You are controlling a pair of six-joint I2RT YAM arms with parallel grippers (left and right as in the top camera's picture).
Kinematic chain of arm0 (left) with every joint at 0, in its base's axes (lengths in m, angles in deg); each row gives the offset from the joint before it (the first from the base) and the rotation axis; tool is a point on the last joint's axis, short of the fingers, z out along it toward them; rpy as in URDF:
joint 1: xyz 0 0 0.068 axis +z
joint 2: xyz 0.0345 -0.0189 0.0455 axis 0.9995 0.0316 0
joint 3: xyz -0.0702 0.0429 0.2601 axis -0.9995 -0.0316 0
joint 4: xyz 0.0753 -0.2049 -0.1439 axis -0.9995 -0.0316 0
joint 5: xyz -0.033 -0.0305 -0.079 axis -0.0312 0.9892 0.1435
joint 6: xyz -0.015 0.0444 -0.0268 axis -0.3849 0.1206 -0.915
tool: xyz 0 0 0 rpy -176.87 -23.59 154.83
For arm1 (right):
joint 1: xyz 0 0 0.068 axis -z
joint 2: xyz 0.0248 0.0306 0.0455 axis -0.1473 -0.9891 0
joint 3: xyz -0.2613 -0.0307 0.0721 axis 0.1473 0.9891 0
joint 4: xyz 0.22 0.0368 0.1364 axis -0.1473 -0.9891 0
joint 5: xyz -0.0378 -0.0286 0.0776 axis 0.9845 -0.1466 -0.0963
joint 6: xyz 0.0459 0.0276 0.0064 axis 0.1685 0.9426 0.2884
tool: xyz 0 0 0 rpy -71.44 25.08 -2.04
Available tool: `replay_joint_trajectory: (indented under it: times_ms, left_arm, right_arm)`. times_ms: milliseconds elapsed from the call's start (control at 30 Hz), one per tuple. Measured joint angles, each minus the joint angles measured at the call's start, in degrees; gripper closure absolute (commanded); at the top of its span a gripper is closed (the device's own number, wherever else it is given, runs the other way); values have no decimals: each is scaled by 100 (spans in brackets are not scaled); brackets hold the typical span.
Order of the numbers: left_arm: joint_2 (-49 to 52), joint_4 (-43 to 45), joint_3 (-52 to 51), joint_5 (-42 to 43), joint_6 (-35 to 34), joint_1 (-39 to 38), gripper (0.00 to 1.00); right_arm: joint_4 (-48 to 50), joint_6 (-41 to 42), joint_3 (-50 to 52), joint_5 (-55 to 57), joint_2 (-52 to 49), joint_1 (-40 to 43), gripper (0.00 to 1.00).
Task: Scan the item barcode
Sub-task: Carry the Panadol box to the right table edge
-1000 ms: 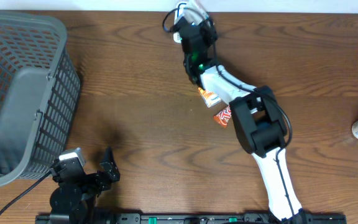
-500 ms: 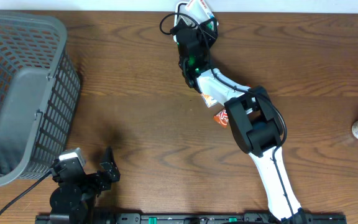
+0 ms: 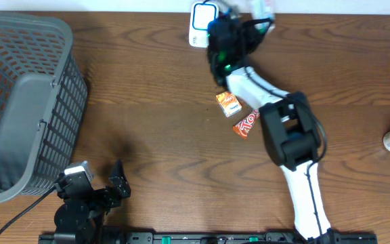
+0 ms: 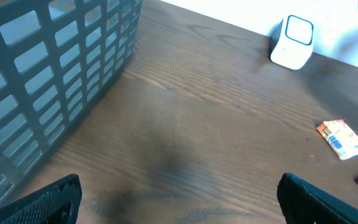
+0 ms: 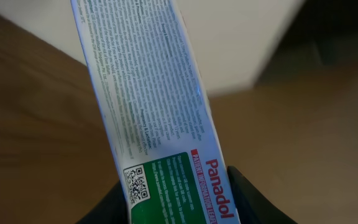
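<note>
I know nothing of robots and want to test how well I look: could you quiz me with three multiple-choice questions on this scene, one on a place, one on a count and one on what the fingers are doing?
1. Where on the table does the white scanner stand?
A. near edge
B. middle
C. far edge

2. How many small packets lie loose on the wood?
A. one
B. two
C. four

3. What are the right fingers doing?
A. shut on the Panadol box
B. spread and empty
C. pressing the scanner

Answers:
1 C: it sits at the edge farthest from the arms' bases.
2 B: there is an orange packet and a red bar.
3 A: the wrist view shows the box gripped between them.
</note>
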Motion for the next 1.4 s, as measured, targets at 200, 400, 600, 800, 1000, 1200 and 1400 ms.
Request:
replay_joint_trajectory:
  times_ms: [200, 400, 600, 800, 1000, 1200, 1400]
  left_arm:
    - [0, 0, 0, 0, 0, 0, 2]
    - [0, -2, 0, 0, 0, 0, 2]
    - [0, -2, 0, 0, 0, 0, 2]
    - [0, -2, 0, 0, 0, 0, 2]
    - [0, 0, 0, 0, 0, 0, 2]
    - [0, -2, 0, 0, 0, 0, 2]
    - [0, 0, 0, 0, 0, 0, 2]
  right_arm:
    - [-249, -105, 94, 765, 291, 704, 99]
    - [-273, -120, 520, 929, 302, 1305, 99]
    - [-293, 103, 1484, 953, 302, 2162, 99]
    - [-315, 898, 2697, 970, 302, 3204, 95]
    - [-315, 1808, 3410, 925, 302, 3928, 82]
    - [-17, 2328, 3521, 1019, 308, 4212, 9]
    - [1696, 1838, 3471, 1016, 426, 4076, 1]
